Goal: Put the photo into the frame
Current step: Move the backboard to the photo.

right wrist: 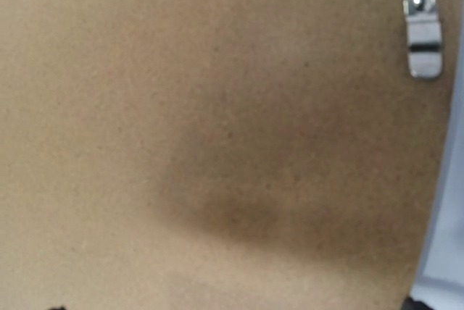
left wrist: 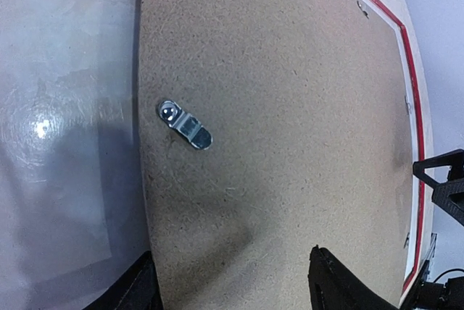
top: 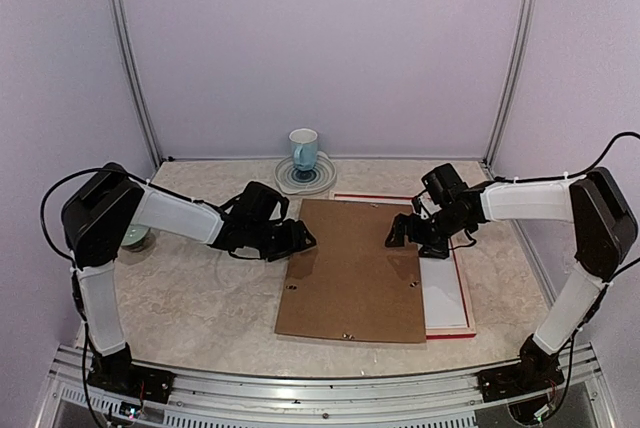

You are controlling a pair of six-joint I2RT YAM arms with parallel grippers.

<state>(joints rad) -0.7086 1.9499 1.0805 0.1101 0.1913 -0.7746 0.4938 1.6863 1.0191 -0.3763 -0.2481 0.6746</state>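
The table has a pale beige, marble-patterned top. Behind the table rises a plain lilac back wall, with a matching left wall and right wall closing in its sides. From the table's rear corners climb a slim aluminium left post and right post. A ribbed aluminium rail runs along the table's near edge. The light is soft and even, with one small glare spot on the tabletop.

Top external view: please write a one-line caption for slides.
A brown backing board lies askew over the red frame, between the left gripper and right gripper.
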